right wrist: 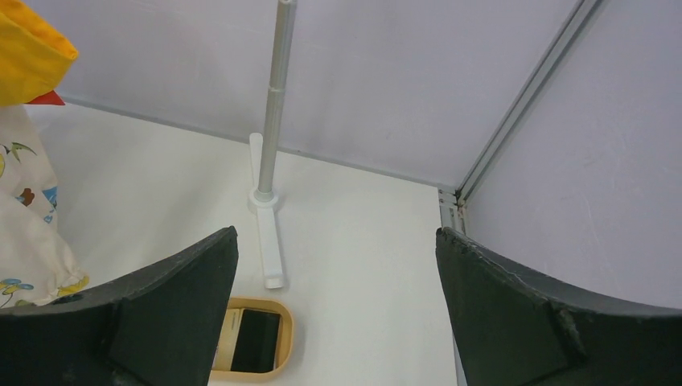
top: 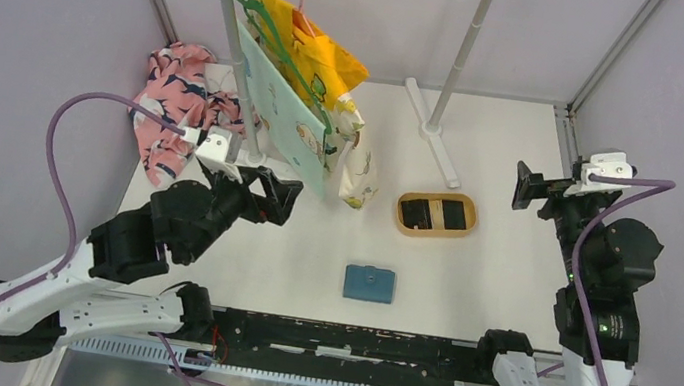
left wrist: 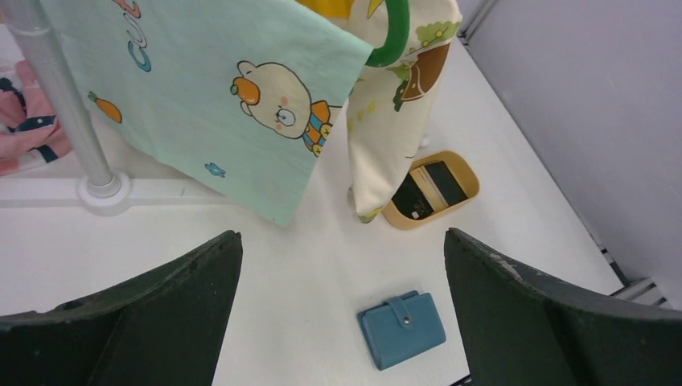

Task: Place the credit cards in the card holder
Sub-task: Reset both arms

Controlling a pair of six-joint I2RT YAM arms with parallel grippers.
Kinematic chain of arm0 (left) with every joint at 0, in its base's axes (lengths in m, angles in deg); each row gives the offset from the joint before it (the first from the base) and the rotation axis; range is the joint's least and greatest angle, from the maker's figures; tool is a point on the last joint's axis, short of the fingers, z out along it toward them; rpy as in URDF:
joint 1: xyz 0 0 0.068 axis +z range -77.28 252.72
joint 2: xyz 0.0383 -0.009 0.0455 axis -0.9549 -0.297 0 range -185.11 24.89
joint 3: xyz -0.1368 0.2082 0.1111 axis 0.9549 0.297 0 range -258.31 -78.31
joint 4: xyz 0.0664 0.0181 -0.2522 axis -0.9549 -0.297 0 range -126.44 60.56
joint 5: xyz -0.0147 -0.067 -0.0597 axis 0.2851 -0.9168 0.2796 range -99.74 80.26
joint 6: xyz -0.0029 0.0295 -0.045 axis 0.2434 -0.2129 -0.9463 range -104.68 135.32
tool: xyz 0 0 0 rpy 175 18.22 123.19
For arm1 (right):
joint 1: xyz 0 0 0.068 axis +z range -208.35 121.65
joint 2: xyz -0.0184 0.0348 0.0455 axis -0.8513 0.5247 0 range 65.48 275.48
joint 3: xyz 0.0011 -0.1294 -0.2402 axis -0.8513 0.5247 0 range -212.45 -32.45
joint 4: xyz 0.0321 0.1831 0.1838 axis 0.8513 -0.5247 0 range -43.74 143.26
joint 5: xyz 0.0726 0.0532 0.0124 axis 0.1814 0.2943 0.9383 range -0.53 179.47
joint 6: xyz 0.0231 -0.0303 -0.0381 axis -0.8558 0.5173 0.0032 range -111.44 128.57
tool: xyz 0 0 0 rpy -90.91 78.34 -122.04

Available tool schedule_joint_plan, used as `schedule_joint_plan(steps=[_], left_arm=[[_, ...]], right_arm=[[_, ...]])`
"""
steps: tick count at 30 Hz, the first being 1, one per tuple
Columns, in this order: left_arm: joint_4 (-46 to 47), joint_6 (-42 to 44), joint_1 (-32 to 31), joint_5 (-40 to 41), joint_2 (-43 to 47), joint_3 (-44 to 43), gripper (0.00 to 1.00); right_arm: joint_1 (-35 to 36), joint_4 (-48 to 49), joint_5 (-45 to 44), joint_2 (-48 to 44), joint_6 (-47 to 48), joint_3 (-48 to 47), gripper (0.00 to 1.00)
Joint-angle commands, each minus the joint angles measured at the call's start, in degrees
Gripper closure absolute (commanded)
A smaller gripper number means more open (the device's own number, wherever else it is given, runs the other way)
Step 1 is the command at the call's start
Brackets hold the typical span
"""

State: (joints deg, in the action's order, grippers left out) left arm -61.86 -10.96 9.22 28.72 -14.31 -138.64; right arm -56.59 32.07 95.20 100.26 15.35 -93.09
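The teal-blue card holder (top: 370, 284) lies shut and flat on the white table, its snap tab fastened; it also shows in the left wrist view (left wrist: 401, 328). Two black credit cards (top: 435, 212) lie in a tan oval tray (top: 434, 231); they also show in the left wrist view (left wrist: 427, 190), and one shows in the right wrist view (right wrist: 256, 340). My left gripper (top: 282, 200) is open and empty, held above the table to the left of the holder. My right gripper (top: 523, 187) is open and empty, high at the right, away from the tray.
A clothes rack (top: 226, 5) with hung children's garments (top: 299, 96) stands at the back left; its right post and foot (top: 440, 131) stand just behind the tray. A pink patterned cloth (top: 171, 103) lies at the far left. Grey walls close in the table.
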Motion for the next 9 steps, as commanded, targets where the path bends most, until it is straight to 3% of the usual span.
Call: schedule_joint_plan(steps=[1,9], left_arm=[[-2.61,5.73,-0.01,3.29,1.44,-1.89,0.0],[0.19,8.9,-0.04,4.64,2.73,0.3,0.0]], right_arm=[[0.0,-1.65,-1.75,-0.1,-0.86,-2.31,0.02],[0.0,-1.3,2.26,-0.06,0.0,-0.92,0.02]])
